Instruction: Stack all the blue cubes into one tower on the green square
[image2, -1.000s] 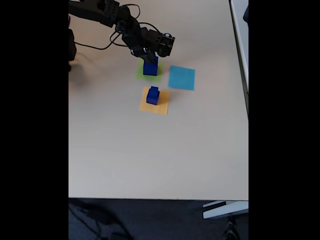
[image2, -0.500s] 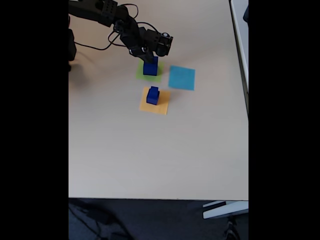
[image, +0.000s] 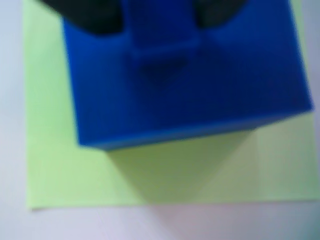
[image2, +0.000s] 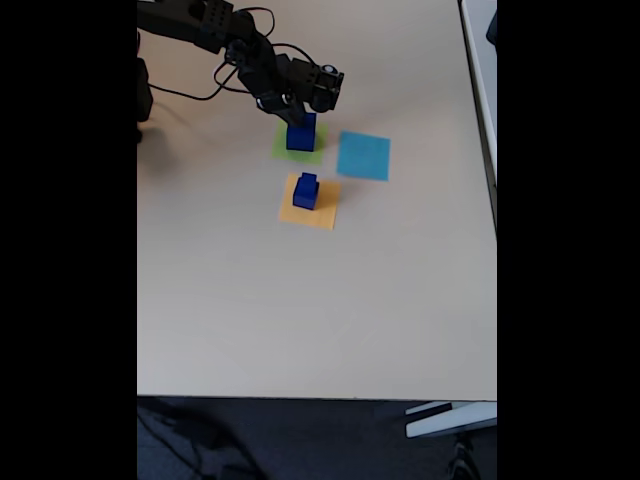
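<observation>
Wrist view shows the big blue cube (image: 190, 80) sitting on the green square (image: 65, 170) under the gripper (image2: 295, 117), which is only slightly open, so a careless lift could drag it off.

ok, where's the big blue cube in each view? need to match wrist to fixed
Wrist view: the big blue cube spans the upper part of the frame, sitting on the green square, dark end effector parts at the top edge.
Fixed view: the same cube sits upper centre, under the end effector.
Shared landmark: the green square beneath the cube.
</observation>
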